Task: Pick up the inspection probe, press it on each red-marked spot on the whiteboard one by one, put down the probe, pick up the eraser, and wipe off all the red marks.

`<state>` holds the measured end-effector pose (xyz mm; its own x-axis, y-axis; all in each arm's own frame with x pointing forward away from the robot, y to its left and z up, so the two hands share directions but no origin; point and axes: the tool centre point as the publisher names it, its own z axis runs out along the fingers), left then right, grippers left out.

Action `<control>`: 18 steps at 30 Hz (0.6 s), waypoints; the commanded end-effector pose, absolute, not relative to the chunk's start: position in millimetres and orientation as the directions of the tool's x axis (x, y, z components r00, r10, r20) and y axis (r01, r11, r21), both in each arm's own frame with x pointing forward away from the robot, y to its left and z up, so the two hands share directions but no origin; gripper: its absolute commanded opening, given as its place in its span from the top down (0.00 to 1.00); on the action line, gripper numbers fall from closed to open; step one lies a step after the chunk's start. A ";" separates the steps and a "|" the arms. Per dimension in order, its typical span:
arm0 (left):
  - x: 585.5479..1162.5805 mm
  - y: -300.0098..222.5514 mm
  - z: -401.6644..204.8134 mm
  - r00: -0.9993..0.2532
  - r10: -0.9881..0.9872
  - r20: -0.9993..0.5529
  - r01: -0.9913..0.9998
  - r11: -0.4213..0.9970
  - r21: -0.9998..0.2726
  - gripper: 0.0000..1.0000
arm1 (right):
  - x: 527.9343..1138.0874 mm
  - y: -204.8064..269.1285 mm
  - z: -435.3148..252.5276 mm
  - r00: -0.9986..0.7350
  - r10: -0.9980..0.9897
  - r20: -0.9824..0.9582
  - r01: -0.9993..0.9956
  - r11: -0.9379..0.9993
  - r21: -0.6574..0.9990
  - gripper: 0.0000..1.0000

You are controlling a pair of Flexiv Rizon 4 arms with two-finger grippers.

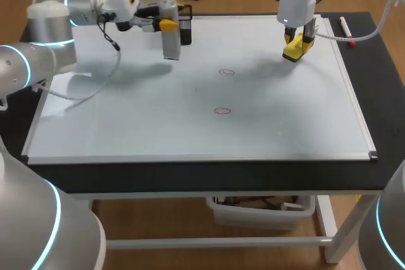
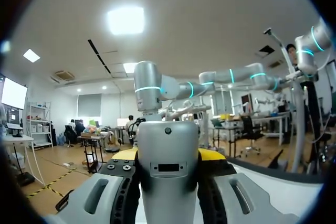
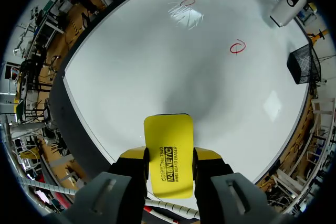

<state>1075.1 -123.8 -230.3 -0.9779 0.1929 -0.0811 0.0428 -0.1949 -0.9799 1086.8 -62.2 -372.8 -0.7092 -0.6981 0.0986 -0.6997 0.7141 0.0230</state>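
My left gripper [image 1: 168, 25] is shut on the grey inspection probe [image 1: 170, 39], which hangs tip-down above the whiteboard's [image 1: 126, 118] far left part. In the left wrist view the probe [image 2: 168, 166] fills the gap between the yellow-tipped fingers [image 2: 212, 154]. My right gripper [image 1: 297, 45] is shut on the yellow eraser [image 1: 294, 49] over the board's far right; the right wrist view shows the eraser [image 3: 168, 148] clamped between both fingers, just above the board. Two red marks [image 1: 226, 72] [image 1: 222, 110] sit mid-board, and these marks [image 3: 187, 2] [image 3: 237, 47] lie to the left of the eraser.
A black mesh basket [image 1: 185, 26] stands at the far edge behind the probe. A red marker [image 1: 347, 28] lies on the black table beyond the board's right rim. The board's raised frame [image 1: 354, 93] runs along its right side.
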 end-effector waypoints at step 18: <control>1070.2 -45.7 -230.3 -0.995 -0.085 -0.047 0.060 -0.157 -0.986 1.00 | 1087.7 -62.7 -371.9 -0.708 -0.699 0.102 -0.701 0.713 0.022 1.00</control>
